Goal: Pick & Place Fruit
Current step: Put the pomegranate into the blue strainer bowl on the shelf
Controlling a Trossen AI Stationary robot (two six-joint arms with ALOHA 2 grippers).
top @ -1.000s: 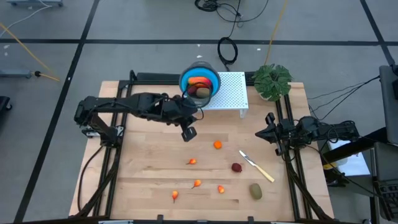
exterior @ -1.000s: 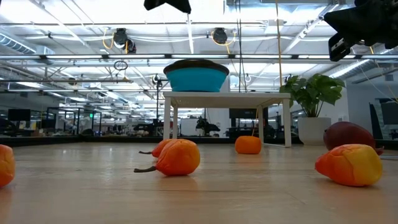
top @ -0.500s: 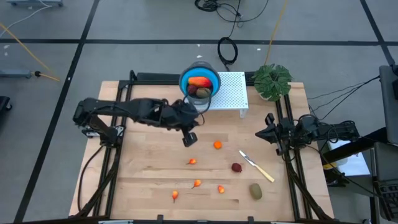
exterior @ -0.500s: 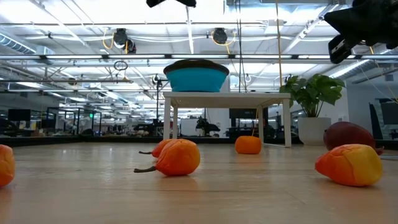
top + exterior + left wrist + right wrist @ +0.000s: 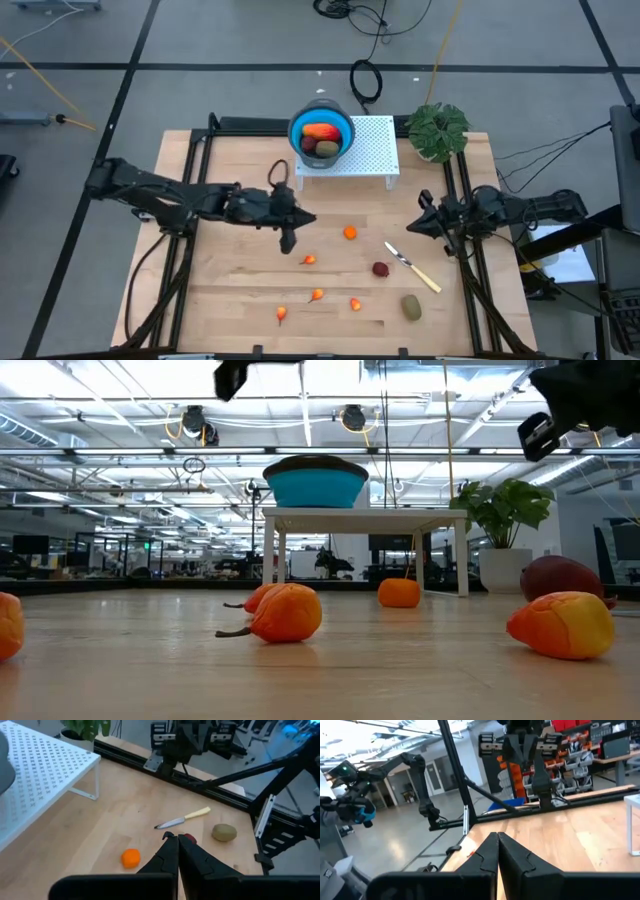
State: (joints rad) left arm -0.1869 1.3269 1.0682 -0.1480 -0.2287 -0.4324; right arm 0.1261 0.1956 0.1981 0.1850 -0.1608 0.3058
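Note:
The blue bowl stands on the white rack and holds a red-yellow piece and a brown-green oval. On the wooden table lie an orange ball, a dark red ball, a brown-green oval and several tiny orange bits. My left gripper hangs shut and empty over the table's middle, left of the orange ball. My right gripper is starting to move, shut, at the right edge.
A knife with a pale yellow handle lies between the dark red ball and the right arm. A potted plant stands at the far right corner beside the rack. Black frame rails run along both table sides.
My left gripper has drawn back from beside the bowl toward the table's near edge and has sunk lower, staying shut and empty. The fruit has not moved.

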